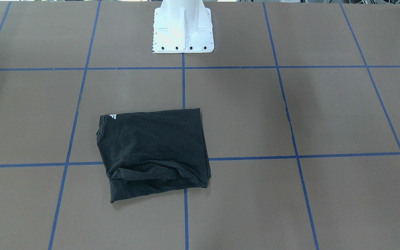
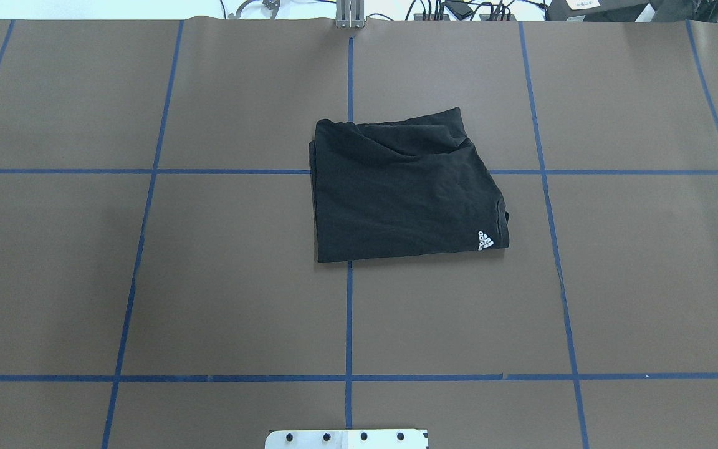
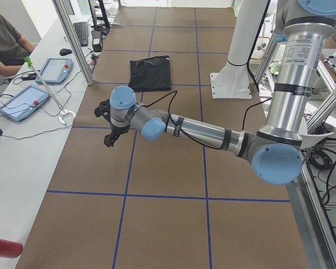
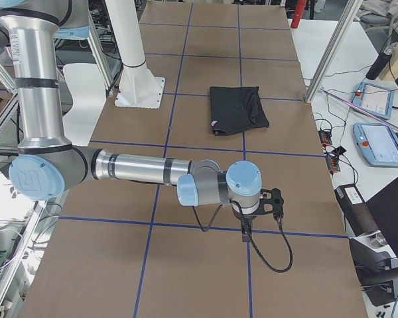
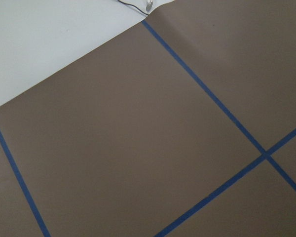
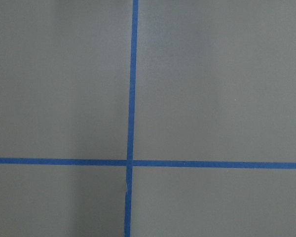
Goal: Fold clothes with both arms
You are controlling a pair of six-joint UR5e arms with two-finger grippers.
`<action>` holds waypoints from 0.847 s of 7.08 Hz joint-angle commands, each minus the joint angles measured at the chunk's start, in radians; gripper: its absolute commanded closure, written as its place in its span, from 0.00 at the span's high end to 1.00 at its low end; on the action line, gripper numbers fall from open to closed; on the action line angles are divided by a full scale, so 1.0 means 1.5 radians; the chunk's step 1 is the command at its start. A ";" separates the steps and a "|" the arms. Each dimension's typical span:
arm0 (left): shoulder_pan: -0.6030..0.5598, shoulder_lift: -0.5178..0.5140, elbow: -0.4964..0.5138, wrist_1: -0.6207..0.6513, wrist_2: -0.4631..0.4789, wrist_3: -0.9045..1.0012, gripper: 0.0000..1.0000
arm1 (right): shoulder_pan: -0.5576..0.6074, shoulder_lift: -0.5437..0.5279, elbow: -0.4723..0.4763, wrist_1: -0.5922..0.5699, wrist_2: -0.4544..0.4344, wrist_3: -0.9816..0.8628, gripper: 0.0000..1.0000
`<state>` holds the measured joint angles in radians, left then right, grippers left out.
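Overhead exterior shows you the black T-shirt (image 2: 402, 187), a rumpled rectangle, mid-table on matte brown paper (image 2: 209, 280) gridded with blue tape (image 2: 348, 312). Your left gripper (image 3: 108, 140) and right gripper (image 4: 277, 211) hover seemingly empty; whether parted, you cannot tell.

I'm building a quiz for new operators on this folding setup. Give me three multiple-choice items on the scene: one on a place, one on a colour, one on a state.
1. Where does the shirt lie?
A. over two crossing tape lines
B. against the pedestal
C. hanging off the table's edge

2. What colour is its logo?
A. red
B. white
C. yellow

3. What state is the shirt in?
A. spread out flat
B. held in the air
C. lying folded

Answers:
1 A: blue lines run in under it from all four sides.
2 B: the logo shows white on the black cloth.
3 C: it lies as a compact, layered rectangle.
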<state>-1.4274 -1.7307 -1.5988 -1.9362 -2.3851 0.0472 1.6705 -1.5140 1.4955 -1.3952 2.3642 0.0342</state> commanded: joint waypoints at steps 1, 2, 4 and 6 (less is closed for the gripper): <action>-0.023 0.010 0.029 0.006 -0.008 0.019 1.00 | 0.004 0.000 0.016 -0.042 0.000 -0.016 1.00; -0.031 0.021 0.025 0.013 -0.010 0.025 1.00 | -0.013 0.001 0.027 -0.057 -0.002 -0.016 1.00; -0.032 0.009 0.020 0.089 -0.022 0.026 1.00 | -0.037 0.002 0.041 -0.093 -0.002 -0.016 1.00; -0.031 0.008 0.027 0.118 -0.021 0.024 1.00 | -0.063 0.008 0.101 -0.217 -0.019 -0.015 1.00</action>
<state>-1.4746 -1.7164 -1.5638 -1.7887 -2.4165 0.0848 1.5911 -1.5046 1.6028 -1.6297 2.3514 0.0117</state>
